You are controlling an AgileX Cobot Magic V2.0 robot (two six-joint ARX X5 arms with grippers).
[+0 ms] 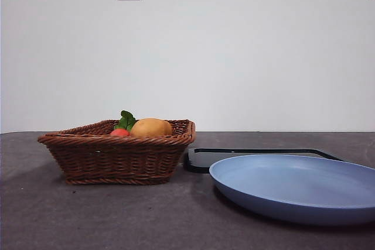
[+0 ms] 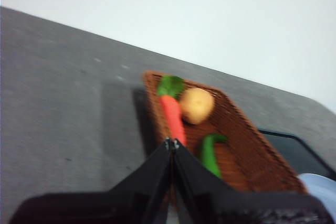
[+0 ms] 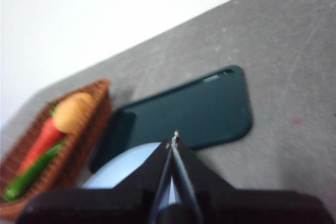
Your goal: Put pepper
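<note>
The green pepper (image 2: 209, 153) lies inside the brown wicker basket (image 2: 262, 171), beside a red carrot-like item and a round orange-tan produce. It also shows in the right wrist view (image 3: 31, 174). In the front view the basket (image 1: 117, 156) stands at the left and its wall hides the pepper. The blue plate (image 1: 299, 185) lies empty at the right. My left gripper (image 2: 172, 142) is shut and empty, held back from the basket. My right gripper (image 3: 175, 137) is shut and empty, held back from the plate (image 3: 123, 169). Neither arm shows in the front view.
A dark flat tray (image 1: 202, 159) lies behind the plate, next to the basket; it also shows in the right wrist view (image 3: 194, 111). The red item (image 1: 119, 133) with green leaves and the orange-tan produce (image 1: 151, 127) rise above the basket rim. A white wall stands behind.
</note>
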